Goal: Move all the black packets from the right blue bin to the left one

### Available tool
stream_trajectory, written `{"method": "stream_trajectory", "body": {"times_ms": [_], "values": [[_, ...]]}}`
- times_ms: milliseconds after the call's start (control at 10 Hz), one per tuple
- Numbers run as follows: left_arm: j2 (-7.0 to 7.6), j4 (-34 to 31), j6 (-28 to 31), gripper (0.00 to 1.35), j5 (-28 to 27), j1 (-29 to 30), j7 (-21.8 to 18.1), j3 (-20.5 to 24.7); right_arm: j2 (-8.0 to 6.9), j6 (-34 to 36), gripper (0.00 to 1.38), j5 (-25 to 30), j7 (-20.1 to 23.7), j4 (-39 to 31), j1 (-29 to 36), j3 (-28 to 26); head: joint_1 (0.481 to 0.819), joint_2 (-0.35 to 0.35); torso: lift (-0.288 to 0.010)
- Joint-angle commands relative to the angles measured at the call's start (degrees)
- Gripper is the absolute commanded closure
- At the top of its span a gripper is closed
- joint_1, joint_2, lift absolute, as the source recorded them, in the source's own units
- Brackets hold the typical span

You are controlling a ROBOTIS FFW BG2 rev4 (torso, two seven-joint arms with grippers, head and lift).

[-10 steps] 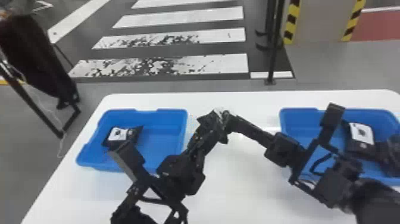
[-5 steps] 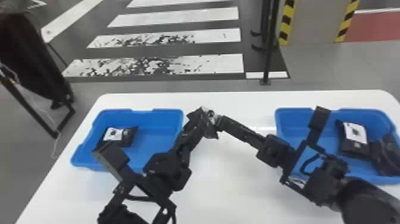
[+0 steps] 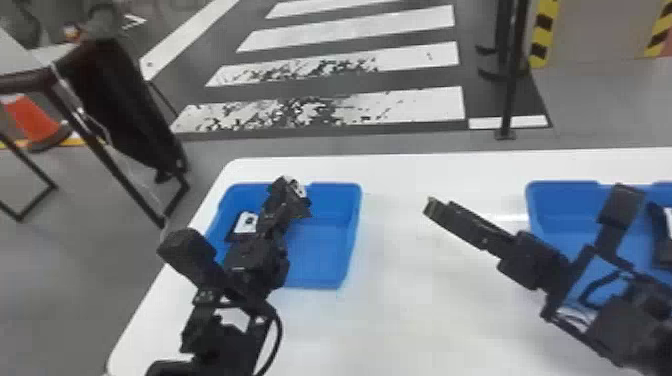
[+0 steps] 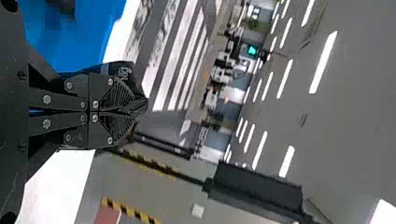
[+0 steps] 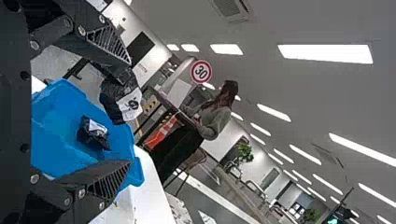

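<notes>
Left gripper (image 3: 283, 192): closed, fingers pinching a black packet (image 3: 301, 209), held above the left bin (image 3: 325, 255). Left wrist view: the two fingers meet at their tips, packet bunched between them, light print on its dark wrapper. In right wrist view that packet's white label (image 5: 130, 105) shows, with a dark mark on it; details too small to tell.

Right gripper (image 3: 430, 206): open, empty, over the white table (image 3: 425, 315) between the bins. Right wrist view: fingers wide apart.

Second packet (image 3: 236, 235) in left bin, near the side away from the right bin, white label (image 3: 246, 222) with a dark mark. Another packet (image 3: 663, 250) in right bin (image 3: 555, 200), cut off by the head view's edge, bit of white label visible. Background, right wrist view: round red-rimmed sign (image 5: 201, 72) with large dark figures.
</notes>
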State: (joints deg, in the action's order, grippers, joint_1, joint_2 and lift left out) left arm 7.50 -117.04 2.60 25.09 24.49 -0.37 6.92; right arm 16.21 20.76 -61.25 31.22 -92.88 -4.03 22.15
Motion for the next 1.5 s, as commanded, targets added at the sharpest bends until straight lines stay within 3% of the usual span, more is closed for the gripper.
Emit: {"method": "stream_trajectory", "body": {"times_ms": [0,100,200,300,400,500,600,900,1100,1400], "values": [[-0.11,5.32,-1.48,1.10,1.07,-1.86,0.63,1.65,0.05,-0.38,0.10,0.81,0.42,-0.14,0.37,-0.67,0.695,0.344,-0.168],[-0.38,6.16,-5.28,0.55,1.41,-1.58,0.63,1.65,-0.13,-1.08,0.10,6.07,1.13,-1.41,1.49,-4.10,0.695,0.350,-0.168],[-0.38,6.02,-7.81,0.11,0.61,-1.15,0.63,0.62,-0.48,-1.22,0.10,15.78,1.39,-4.78,3.60,-10.04,0.695,0.350,-0.168],[-0.38,4.48,-8.65,0.08,0.50,-0.45,0.54,-0.41,-0.92,-0.80,0.11,24.01,1.30,-8.16,5.43,-15.41,0.695,0.341,-0.168],[-0.38,2.37,-8.65,0.16,0.04,0.53,0.54,-1.21,-1.80,3.70,0.11,33.38,-1.51,-15.05,8.80,-21.81,0.695,0.312,-0.168],[-0.29,-0.02,-8.65,0.19,-0.76,1.66,0.54,-2.12,-2.85,8.76,0.11,41.26,-7.49,-23.77,13.30,-26.95,0.695,0.240,-0.168],[-0.11,-1.99,-8.37,0.18,-0.87,3.21,0.45,-3.15,-3.47,13.55,0.10,44.57,-9.60,-25.88,14.15,-30.50,0.695,0.162,-0.168],[0.85,-4.38,-6.40,0.19,0.16,5.31,-0.25,-7.72,-3.56,23.81,0.10,50.86,-13.55,-27.42,14.01,-33.92,0.695,-0.007,-0.168],[1.47,-4.38,-5.00,0.19,0.50,5.60,-0.78,-9.09,-3.64,24.37,0.12,51.77,-14.52,-21.52,10.91,-32.89,0.695,-0.089,-0.168],[1.38,-4.38,-4.86,0.19,0.50,5.46,-0.95,-8.98,-3.64,23.81,0.16,50.29,-15.92,-13.22,6.27,-28.55,0.695,-0.096,-0.168]]}}
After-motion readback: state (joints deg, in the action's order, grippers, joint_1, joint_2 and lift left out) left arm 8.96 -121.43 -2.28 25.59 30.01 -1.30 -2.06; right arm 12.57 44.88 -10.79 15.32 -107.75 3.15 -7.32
